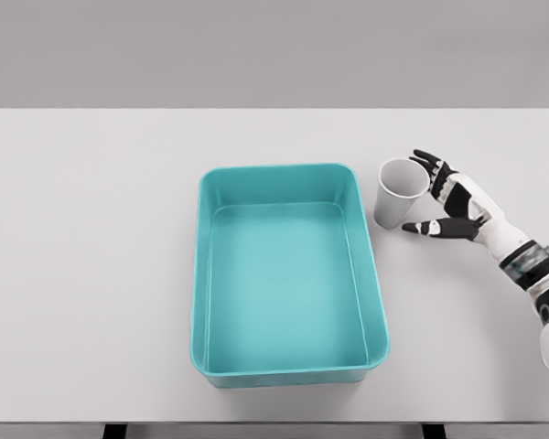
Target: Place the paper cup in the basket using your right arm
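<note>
Right hand point(446, 198) at the cup point(398, 192)
Fingers spread wide around the upright cup's right side, not clearly gripping; cup stands on the table point(91, 274) just right of the basket point(288, 370).

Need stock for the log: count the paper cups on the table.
1. The paper cup stands just right of the teal basket, outside it, with the right hand open around its right side. The basket holds nothing; no cup looks hidden.
</note>
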